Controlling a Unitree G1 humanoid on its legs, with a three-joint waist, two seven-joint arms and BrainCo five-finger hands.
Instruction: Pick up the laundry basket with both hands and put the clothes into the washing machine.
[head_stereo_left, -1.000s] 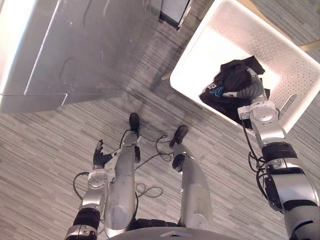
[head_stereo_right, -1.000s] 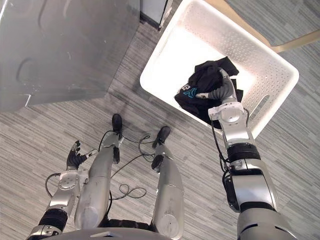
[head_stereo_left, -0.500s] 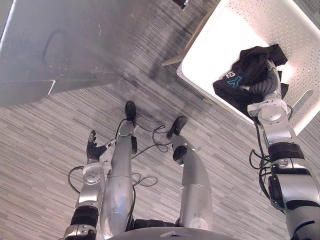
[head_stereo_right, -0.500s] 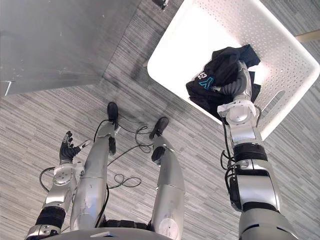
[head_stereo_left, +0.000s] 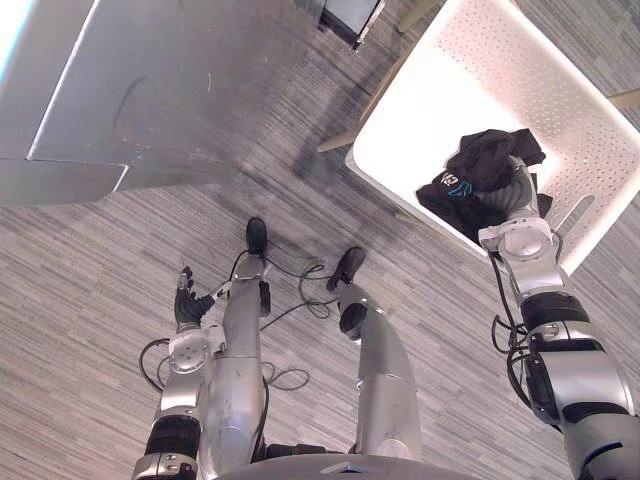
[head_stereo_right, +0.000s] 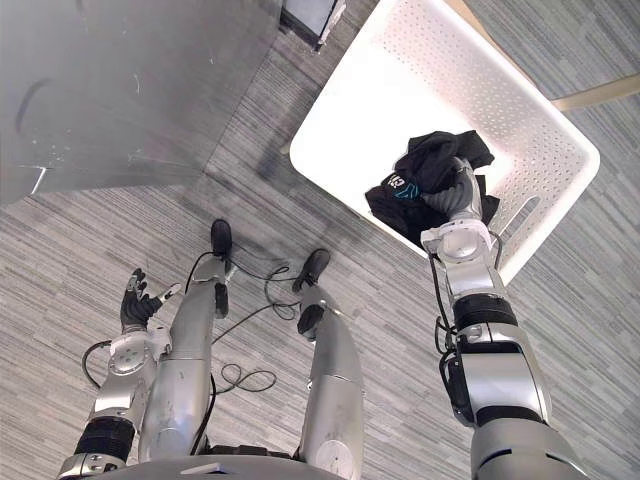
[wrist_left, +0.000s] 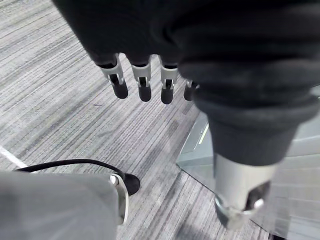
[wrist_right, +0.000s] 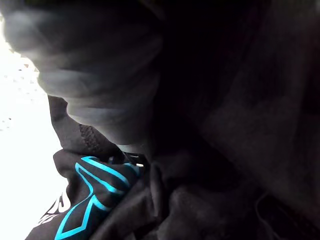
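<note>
Right hand (head_stereo_left: 513, 192) of mine sunk in one dark clothes heap (head_stereo_left: 478, 166); fingers hidden, can't tell grip. One white laundry basket (head_stereo_left: 415, 120) far right holds heap, long axis slanting far-left to near-right. My left hand (head_stereo_left: 187, 306) near left, fingers straight, empty. One washing machine (head_stereo_left: 150, 90) far left.

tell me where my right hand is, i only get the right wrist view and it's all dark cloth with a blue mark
Observer: The right hand is down inside the white laundry basket, pushed into the black garment; its fingers are hidden.
Operator: and the left hand
Observer: The left hand hangs low over the grey floor, fingers relaxed, holding nothing.
Operator: where's the washer
Observer: The silver washing machine stands ahead on the robot's left, apart from the basket.
</note>
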